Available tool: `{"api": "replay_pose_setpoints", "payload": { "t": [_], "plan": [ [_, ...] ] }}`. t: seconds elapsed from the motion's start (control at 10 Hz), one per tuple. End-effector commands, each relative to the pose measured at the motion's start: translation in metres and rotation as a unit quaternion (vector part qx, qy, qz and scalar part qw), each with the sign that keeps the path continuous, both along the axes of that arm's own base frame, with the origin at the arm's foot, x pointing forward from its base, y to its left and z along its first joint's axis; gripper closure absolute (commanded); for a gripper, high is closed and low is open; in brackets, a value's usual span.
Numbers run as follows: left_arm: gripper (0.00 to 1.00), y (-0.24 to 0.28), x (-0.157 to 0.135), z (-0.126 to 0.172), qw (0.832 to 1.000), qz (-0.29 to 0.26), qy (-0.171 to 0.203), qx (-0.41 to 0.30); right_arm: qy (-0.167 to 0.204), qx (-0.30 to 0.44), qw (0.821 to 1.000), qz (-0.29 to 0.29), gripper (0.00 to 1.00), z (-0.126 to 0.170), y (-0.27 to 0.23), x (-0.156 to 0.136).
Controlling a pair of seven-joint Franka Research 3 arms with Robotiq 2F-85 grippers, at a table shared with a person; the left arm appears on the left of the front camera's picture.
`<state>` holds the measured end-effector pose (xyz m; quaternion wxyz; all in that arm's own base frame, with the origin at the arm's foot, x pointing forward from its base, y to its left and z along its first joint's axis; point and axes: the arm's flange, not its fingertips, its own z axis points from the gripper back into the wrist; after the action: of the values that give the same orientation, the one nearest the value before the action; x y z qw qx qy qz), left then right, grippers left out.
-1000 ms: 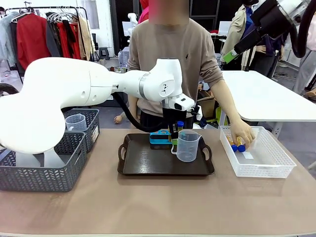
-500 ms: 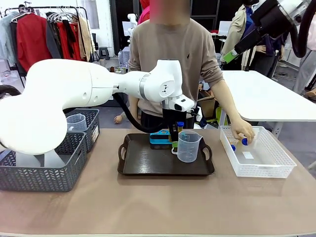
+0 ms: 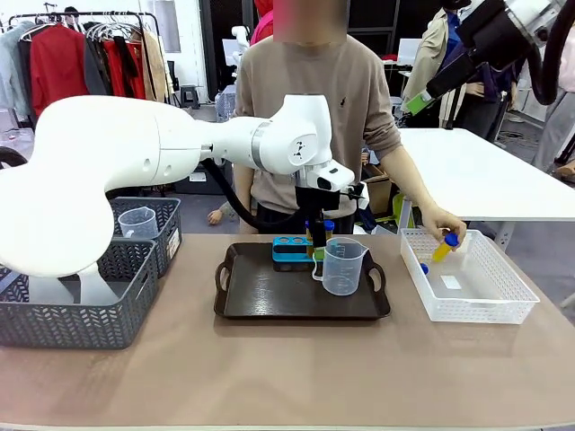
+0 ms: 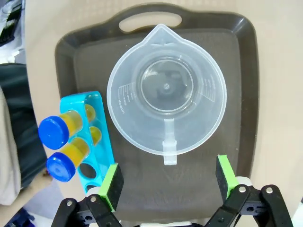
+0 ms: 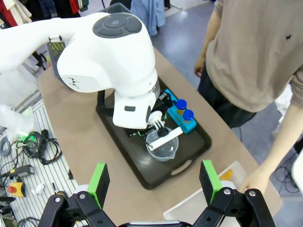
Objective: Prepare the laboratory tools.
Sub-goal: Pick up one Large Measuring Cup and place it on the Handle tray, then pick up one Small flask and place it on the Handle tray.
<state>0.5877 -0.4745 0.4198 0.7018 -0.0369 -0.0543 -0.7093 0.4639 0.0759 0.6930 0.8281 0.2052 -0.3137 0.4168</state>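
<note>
Dark brown tray (image 4: 236, 94), turquoise rack (image 4: 103, 146), amber tubes (image 4: 78, 120) with blue caps (image 4: 53, 133), grey lattice baskets (image 3: 81, 314)

Front view: fingertips of my left gripper (image 3: 315, 242) hidden behind the beaker (image 3: 341, 269); rack (image 3: 287, 250) beside them partly covered. Left wrist view: rack's near end sits behind my finger pad (image 4: 112, 182), tray (image 4: 236, 71) cut off under my fingers, beaker scale too small to read. Right wrist view: white basket (image 5: 184, 208) cut by bottom edge between my pads; amber tube (image 5: 226, 174) just beyond, cap unclear.
</note>
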Motion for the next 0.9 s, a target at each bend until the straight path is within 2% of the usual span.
{"api": "replay_pose_setpoints", "payload": {
  "t": [0.0,0.1,0.2,0.3,0.7,0.8],
  "plan": [
    [0.0,0.004,-0.009,0.005,1.0,0.002,-0.001,0.004,0.001,0.002,1.0,0.003,0.0,0.001,-0.001,0.0],
    [0.0,0.006,-0.009,0.006,1.0,0.002,-0.002,0.007,0.001,0.002,1.0,0.003,0.0,0.001,-0.001,0.0],
    [0.0,0.007,-0.013,0.008,1.0,-0.001,0.017,0.016,0.001,0.002,1.0,0.003,0.0,0.001,-0.001,0.0],
    [0.0,0.0,-0.001,0.005,1.0,-0.001,-0.003,-0.001,0.001,0.002,1.0,0.003,0.0,0.001,-0.001,0.0],
    [0.0,0.0,-0.002,0.002,1.0,-0.001,0.001,0.002,0.001,0.002,1.0,0.003,0.0,0.001,-0.001,0.0],
    [0.0,0.022,-0.012,0.02,1.0,0.019,-0.001,-0.003,0.001,0.002,1.0,0.003,0.0,0.001,-0.001,0.0]
  ]
}}
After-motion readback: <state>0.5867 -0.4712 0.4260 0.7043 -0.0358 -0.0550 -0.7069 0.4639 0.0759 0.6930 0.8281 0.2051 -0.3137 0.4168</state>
